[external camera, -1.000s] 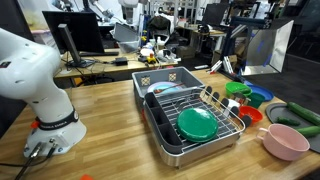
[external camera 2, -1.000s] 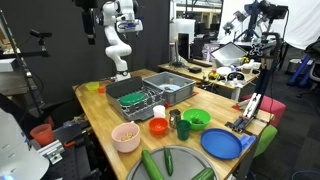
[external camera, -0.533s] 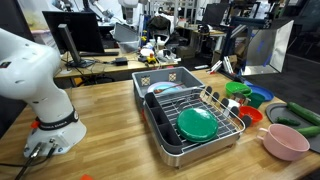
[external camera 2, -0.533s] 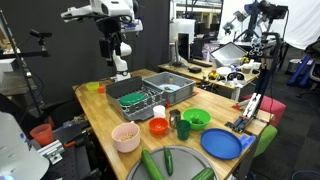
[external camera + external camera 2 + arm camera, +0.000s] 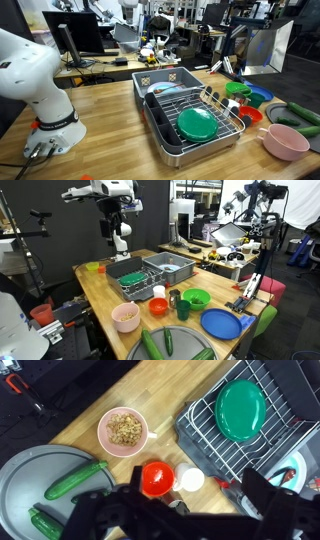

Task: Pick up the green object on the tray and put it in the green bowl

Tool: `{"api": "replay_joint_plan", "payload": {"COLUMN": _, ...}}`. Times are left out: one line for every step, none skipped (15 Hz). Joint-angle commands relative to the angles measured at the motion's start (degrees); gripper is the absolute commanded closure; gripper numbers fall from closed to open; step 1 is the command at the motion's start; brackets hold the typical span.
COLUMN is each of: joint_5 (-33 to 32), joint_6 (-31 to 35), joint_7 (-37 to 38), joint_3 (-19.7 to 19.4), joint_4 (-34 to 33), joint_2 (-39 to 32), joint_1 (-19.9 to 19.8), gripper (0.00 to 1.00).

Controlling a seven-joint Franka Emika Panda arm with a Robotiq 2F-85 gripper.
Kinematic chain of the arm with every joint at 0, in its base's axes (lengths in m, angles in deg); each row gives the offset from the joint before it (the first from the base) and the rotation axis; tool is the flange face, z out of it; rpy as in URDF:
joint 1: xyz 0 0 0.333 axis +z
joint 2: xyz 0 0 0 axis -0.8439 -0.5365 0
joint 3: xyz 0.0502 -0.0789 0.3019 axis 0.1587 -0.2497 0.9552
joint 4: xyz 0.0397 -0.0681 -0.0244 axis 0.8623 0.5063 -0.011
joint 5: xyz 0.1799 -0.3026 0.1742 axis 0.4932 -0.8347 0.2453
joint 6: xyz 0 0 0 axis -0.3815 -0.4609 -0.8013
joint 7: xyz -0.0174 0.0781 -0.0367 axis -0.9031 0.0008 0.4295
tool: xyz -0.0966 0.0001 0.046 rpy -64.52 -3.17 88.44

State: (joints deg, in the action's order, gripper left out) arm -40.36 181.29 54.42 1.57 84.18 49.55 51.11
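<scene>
The hand [image 5: 112, 227] hangs high over the tabletop [image 5: 96, 292], fingers [image 5: 270, 500] spread wide, holding nothing; the green object [image 5: 242, 410] lies far below it in the tray [image 5: 188, 432], untouched; next, I think, the hand must go down and pinch its rim; the green bowl [image 5: 195, 299] sits further off.

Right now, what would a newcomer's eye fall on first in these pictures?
The green disc stands out most, lying on the wire rack in the grey tray. In an exterior view the gripper hangs high, open, over the table. The green bowl sits near the tray.
</scene>
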Motion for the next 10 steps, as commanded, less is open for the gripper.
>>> {"api": "replay_joint_plan", "payload": {"joint_5": 0.77, "joint_6": -0.19, "joint_7": 1.4, "joint_3": 0.01, "joint_4": -0.57, "joint_2": -1.22, "joint_1": -0.81, "gripper": 0.0}}
{"api": "replay_joint_plan", "payload": {"joint_5": 1.15, "joint_6": 1.09, "joint_7": 3.78, "joint_3": 0.1, "joint_4": -0.58, "joint_2": -2.06, "joint_1": -1.61, "gripper": 0.0}}
{"api": "replay_joint_plan", "payload": {"joint_5": 1.39, "joint_6": 3.79, "joint_7": 6.66, "joint_3": 0.08, "joint_4": -0.35, "joint_2": -3.27, "joint_1": -2.83, "gripper": 0.0}}
{"api": "replay_joint_plan", "payload": {"joint_5": 1.46, "joint_6": 5.83, "joint_7": 8.06, "joint_3": -0.41, "joint_4": -0.49, "joint_2": -4.76, "joint_1": -3.53, "gripper": 0.0}}
{"api": "replay_joint_plan", "payload": {"joint_5": 1.48, "joint_6": 9.5, "joint_7": 9.29, "joint_3": -0.8, "joint_4": -0.08, "joint_2": -6.13, "joint_1": -4.37, "gripper": 0.0}}
{"api": "replay_joint_plan", "payload": {"joint_5": 1.64, "joint_6": 12.24, "joint_7": 10.77, "joint_3": -1.3, "joint_4": -0.1, "joint_2": -8.12, "joint_1": -5.16, "gripper": 0.0}}
{"api": "replay_joint_plan", "payload": {"joint_5": 1.85, "joint_6": 14.77, "joint_7": 12.23, "joint_3": -1.94, "joint_4": -0.07, "joint_2": -10.18, "joint_1": -5.73, "gripper": 0.0}}
{"api": "replay_joint_plan", "payload": {"joint_5": 1.98, "joint_6": 17.14, "joint_7": 14.15, "joint_3": -2.44, "joint_4": -0.16, "joint_2": -12.28, "joint_1": -6.17, "gripper": 0.0}}
{"api": "replay_joint_plan", "payload": {"joint_5": 2.11, "joint_6": 19.42, "joint_7": 15.91, "joint_3": -3.04, "joint_4": -0.3, "joint_2": -14.58, "joint_1": -6.51, "gripper": 0.0}}
{"api": "replay_joint_plan", "payload": {"joint_5": 2.08, "joint_6": 21.66, "joint_7": 17.95, "joint_3": -3.59, "joint_4": -0.5, "joint_2": -16.88, "joint_1": -6.77, "gripper": 0.0}}
